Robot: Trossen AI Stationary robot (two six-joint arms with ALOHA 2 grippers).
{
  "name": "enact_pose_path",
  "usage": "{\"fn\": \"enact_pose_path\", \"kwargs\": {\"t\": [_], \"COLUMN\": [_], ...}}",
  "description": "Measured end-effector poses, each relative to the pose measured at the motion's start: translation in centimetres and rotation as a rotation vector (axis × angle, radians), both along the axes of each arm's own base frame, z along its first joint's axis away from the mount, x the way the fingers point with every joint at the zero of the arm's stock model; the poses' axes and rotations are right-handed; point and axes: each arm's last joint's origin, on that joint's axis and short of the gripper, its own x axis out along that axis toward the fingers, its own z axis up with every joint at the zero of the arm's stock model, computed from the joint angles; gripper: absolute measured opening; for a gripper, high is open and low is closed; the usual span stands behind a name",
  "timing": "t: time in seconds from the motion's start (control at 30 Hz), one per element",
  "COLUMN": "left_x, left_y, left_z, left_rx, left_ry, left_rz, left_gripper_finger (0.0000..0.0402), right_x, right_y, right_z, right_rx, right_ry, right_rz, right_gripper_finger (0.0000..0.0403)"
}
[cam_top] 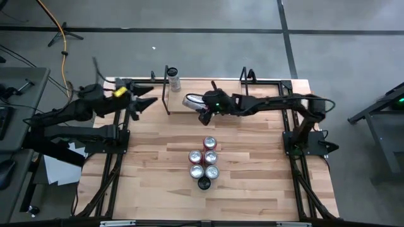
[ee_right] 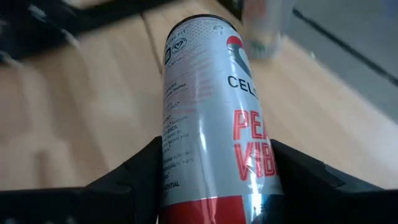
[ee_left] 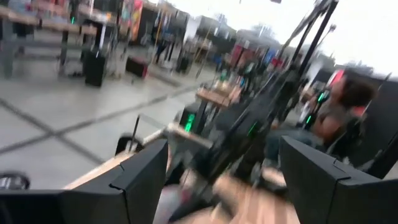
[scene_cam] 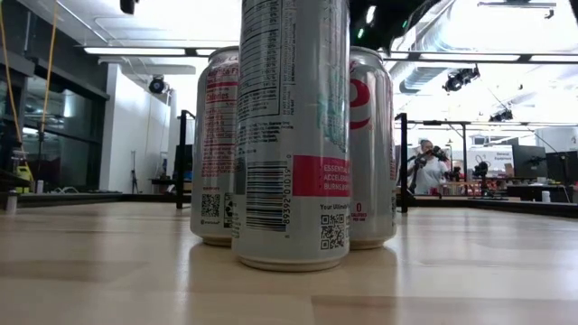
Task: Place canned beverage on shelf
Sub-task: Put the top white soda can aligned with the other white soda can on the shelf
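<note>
A silver-white beverage can with red lettering sits between the fingers of my right gripper, which is shut on it. In the high view this can lies on its side over the shelf, a pale plank with thin black uprights at the table's far middle. A second can stands upright at the shelf's far left corner. My left gripper hovers open just left of the shelf with nothing between its fingers. My right gripper pinches the can's side walls between its two fingers, near the end closest to the wrist. The fingers come from the table's right, slanting down, and lie along the can. The can sticks out ahead of them toward the left, tilted, clear of the tabletop.
Several cans stand in a tight group at the table's middle, filling the low view. Black frame rails run along the table's left and right sides. A person sits in the room beyond the table.
</note>
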Motion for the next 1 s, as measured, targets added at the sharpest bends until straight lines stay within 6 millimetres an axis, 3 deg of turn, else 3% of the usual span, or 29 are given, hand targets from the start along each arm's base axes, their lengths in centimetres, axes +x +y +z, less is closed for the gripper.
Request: {"fn": "enact_pose_path", "kwargs": {"t": [0.23,0.4,0.63,0.83,1.0], "left_x": [3.4,5.0,8.2,10.6,11.4], "left_y": [0.6,0.9,1.0,1.4,1.4], "left_z": [-0.7,0.1,0.8,0.6,0.7], "left_rx": [0.017,0.112,0.188,0.169,0.171], "left_ry": [0.047,-0.035,-0.215,-0.331,-0.432], "left_rz": [-0.001,0.000,-0.121,-0.148,-0.184], "left_gripper_finger": [0.0259,0.0259,0.0259,0.0259,0.0259], "right_x": [-2.9,-4.5,-4.4,-4.3,-4.1], "right_y": [2.9,4.8,5.5,5.7,5.8], "right_z": [8.4,12.0,14.2,14.8,14.7], "right_rx": [-0.088,-0.166,-0.198,-0.180,-0.161], "right_ry": [-0.312,-0.486,-0.718,-0.795,-0.804], "right_rz": [0.025,0.006,0.049,0.131,0.165], "right_gripper_finger": [0.0234,0.0234,0.0234,0.0234,0.0234]}}
